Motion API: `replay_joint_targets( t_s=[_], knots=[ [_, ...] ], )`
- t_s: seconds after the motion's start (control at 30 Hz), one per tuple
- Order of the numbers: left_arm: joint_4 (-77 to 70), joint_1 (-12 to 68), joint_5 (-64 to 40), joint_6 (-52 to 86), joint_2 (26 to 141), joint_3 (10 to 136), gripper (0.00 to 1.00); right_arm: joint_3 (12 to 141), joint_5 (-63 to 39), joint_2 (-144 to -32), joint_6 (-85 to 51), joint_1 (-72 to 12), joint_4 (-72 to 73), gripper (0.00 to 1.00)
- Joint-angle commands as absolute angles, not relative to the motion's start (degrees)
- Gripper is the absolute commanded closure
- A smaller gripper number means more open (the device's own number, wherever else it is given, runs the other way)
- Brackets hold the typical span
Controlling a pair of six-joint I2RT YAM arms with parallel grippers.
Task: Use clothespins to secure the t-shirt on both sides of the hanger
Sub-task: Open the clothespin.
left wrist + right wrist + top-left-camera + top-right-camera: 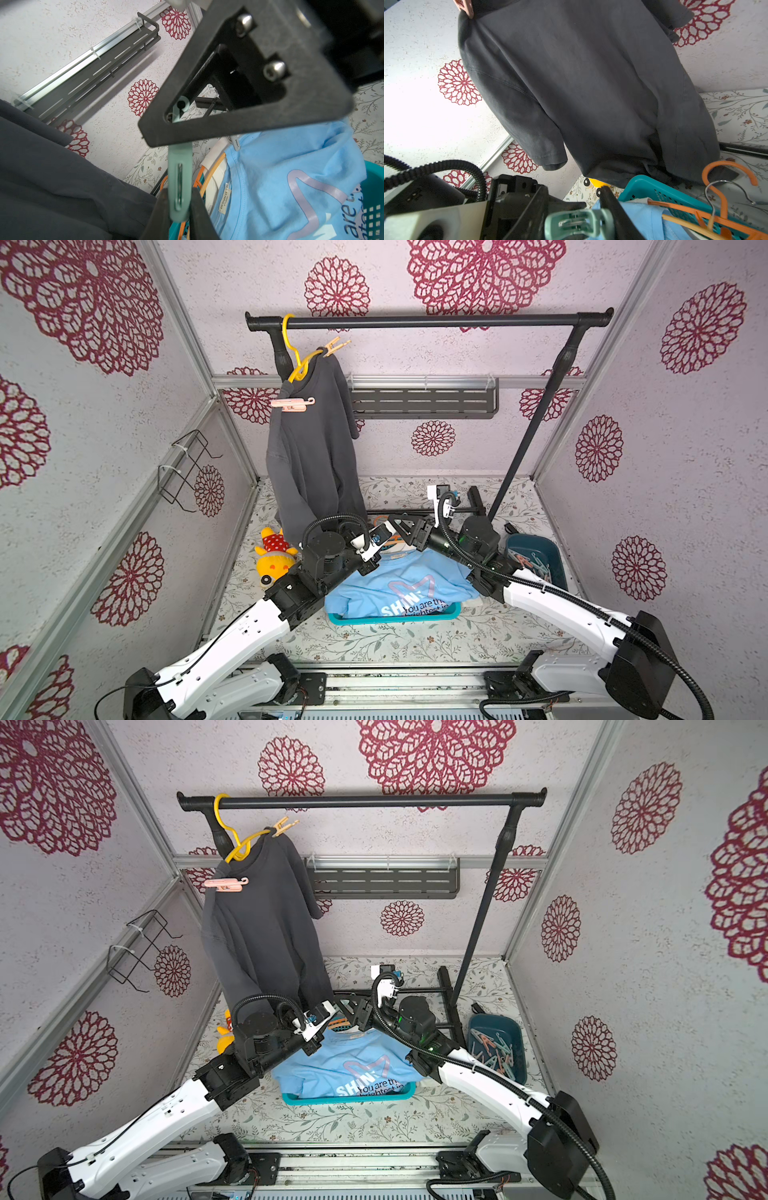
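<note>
A mint green clothespin (179, 166) stands up out of my left gripper (179, 191), which is shut on its lower end. Its upper end lies between the fingers (228, 128) of my right gripper (572, 192), which are still part open. In both top views the two grippers (390, 526) meet above the far edge of the basket. A dark grey t-shirt (311, 456) hangs on a yellow hanger (297, 360), with a peach clothespin (336, 346) on one shoulder and a pink one (293, 404) on the other. A light blue t-shirt (399, 585) lies in the basket.
The teal basket (395, 618) also holds orange hangers (720, 187). A dark blue tub (536, 560) at the right holds several clothespins. The black rail (428, 321) spans the back. A yellow plush toy (274, 560) lies at the left. A black shelf (424, 402) is fixed to the back wall.
</note>
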State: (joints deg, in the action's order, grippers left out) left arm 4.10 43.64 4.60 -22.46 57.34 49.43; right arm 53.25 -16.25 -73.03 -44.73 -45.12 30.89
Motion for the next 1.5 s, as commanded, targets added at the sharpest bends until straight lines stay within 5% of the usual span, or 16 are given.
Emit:
replay_joint_targets(
  t_s=[0.0,0.67,1.13,1.23,1.37,1.47],
  knots=[
    [3.76,44.21,4.83,-22.93,56.77,48.74,1.00,55.62,-15.37,-72.95,-44.91,-45.44,32.37,0.60],
    [6.08,44.25,6.18,-23.14,57.83,50.10,1.00,56.69,-15.42,-74.25,-45.00,-46.06,31.20,0.53],
    [6.06,44.30,5.86,-22.72,57.85,50.15,1.00,56.69,-12.80,-73.76,-44.21,-46.23,29.24,0.72],
    [6.32,44.30,5.87,-21.99,58.00,50.43,0.85,57.19,-10.60,-73.61,-43.34,-46.22,26.77,0.77],
    [6.46,44.27,5.66,-21.21,57.77,50.27,0.52,57.72,-5.44,-73.22,-40.70,-46.22,22.03,0.84],
    [7.02,44.30,4.95,-20.28,56.88,50.10,0.40,58.44,-0.67,-73.04,-37.48,-46.21,17.57,0.88]
  ],
)
